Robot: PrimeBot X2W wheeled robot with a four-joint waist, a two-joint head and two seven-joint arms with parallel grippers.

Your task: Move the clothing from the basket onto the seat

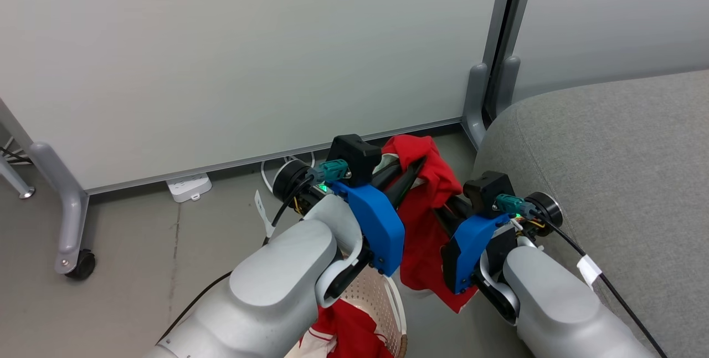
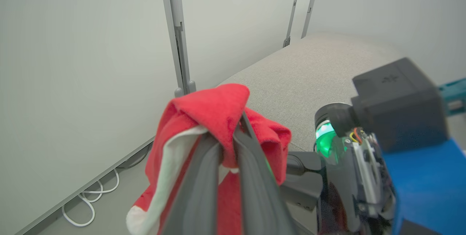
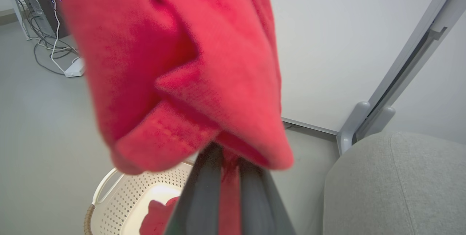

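The left gripper (image 1: pixel 416 165) has its two long dark fingers pressed together on a fold of a soft red fabric garment with white trim (image 1: pixel 426 236). The right gripper (image 1: pixel 442 206), just to its right and nearer the robot, is clamped on the same cloth. The garment hangs in the air between them, its lower end drooping towards the grey floor. It sits just right of the oval cream-white perforated plastic basket (image 1: pixel 388 291) and left of the large grey fabric-upholstered sofa (image 1: pixel 609 153), touching neither seat nor cushion. A second red garment (image 1: pixel 349 330), with some white on it, lies inside the basket. On the far floor a white power strip (image 1: pixel 188 186) lies against the pale wall panel.
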